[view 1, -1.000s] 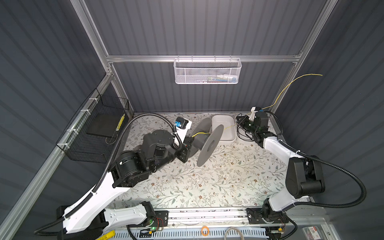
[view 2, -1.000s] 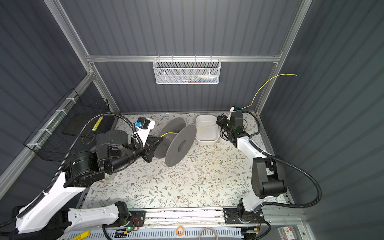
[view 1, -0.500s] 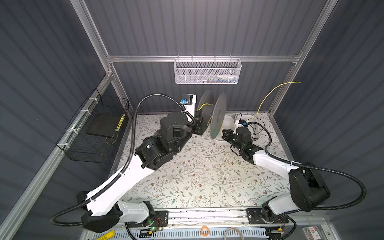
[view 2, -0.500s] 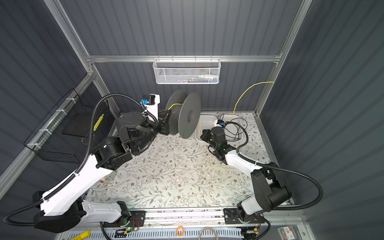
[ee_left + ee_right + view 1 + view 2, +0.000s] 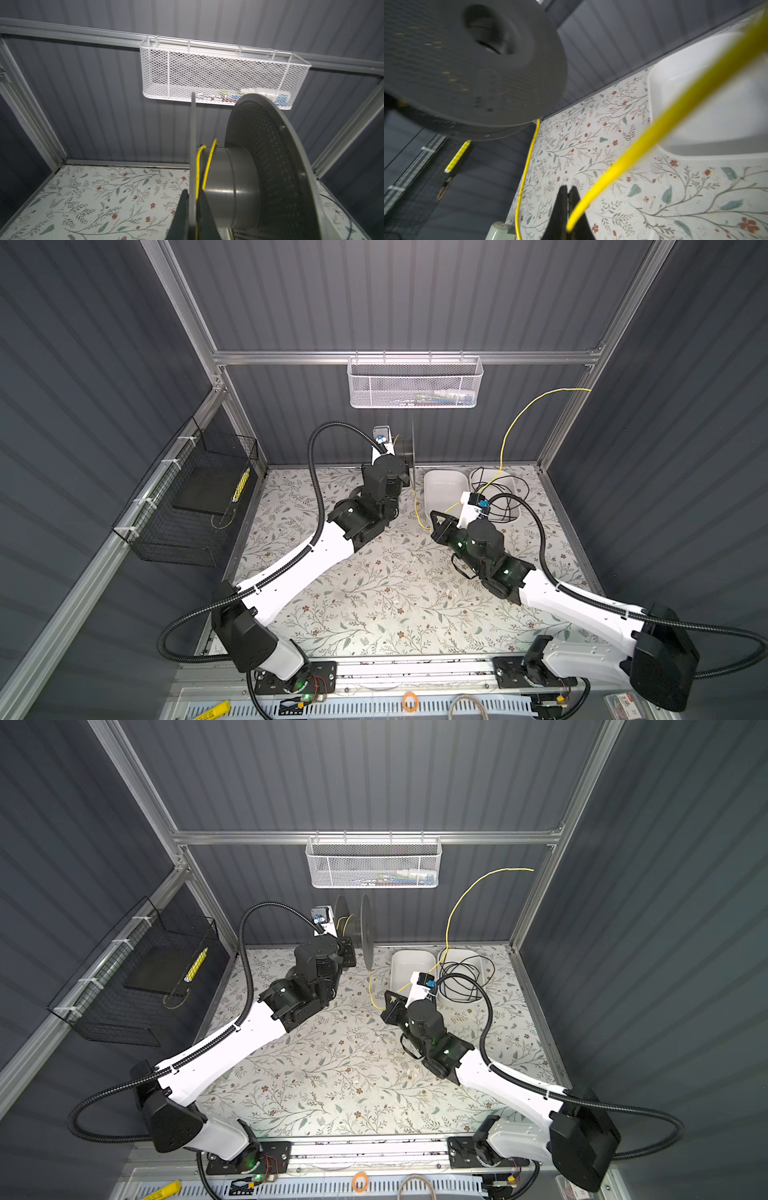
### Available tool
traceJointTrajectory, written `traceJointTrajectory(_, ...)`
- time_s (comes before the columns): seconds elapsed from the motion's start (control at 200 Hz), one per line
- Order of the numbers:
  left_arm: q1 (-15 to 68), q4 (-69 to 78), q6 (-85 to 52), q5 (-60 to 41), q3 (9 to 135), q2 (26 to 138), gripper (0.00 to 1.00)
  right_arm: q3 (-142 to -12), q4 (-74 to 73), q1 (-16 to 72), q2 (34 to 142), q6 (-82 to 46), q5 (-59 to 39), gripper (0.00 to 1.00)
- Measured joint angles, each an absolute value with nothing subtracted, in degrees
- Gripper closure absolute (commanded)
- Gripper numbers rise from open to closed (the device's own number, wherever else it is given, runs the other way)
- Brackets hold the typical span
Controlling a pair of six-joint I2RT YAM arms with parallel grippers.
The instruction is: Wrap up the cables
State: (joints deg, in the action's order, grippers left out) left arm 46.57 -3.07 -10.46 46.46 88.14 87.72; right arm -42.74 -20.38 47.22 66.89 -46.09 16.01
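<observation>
Yellow cable [image 5: 515, 427] crosses the upper right part of both top views. Its free end is high in the upper right, from there it curves down to the right gripper [image 5: 436, 522] at centre right. It then makes a small bend low over the mat [image 5: 374, 593], just left of this gripper, and rises to the grey spool [image 5: 365, 932] in the upper centre.

The left gripper [image 5: 192, 194] is closed on one flange of the spool and holds it in the air, standing on its edge, below the white basket [image 5: 415, 385]. In the left wrist view two turns of cable [image 5: 209, 164] lie on the hub, close to the clamped flange.

The fingers [image 5: 563, 199] of the right gripper are pressed together at the tips. In the right wrist view the cable [image 5: 675, 104] comes out from between them lower down, so it seems pinched there, but this part is blurred.

Two white trays stand on the mat in the upper right, just behind the right gripper. The right tray [image 5: 478, 1002] holds a black cord [image 5: 461, 977]
</observation>
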Motion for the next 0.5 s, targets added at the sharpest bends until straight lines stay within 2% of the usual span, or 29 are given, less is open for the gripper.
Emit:
traceJointTrajectory(0.235, 44.03, -0.6, -7.57, 50.06, 87.31, 90.94, 1.0, -42.89, -20.21, 56.95, 63.81, -44.25, 16.99, 1.0)
traceJointTrajectory(0.5, 44.47, 1.61, -3.29, 50.59, 82.67, 94.04, 1.0, -47.46, -16.47, 57.98, 60.34, -39.4, 18.09, 1.0)
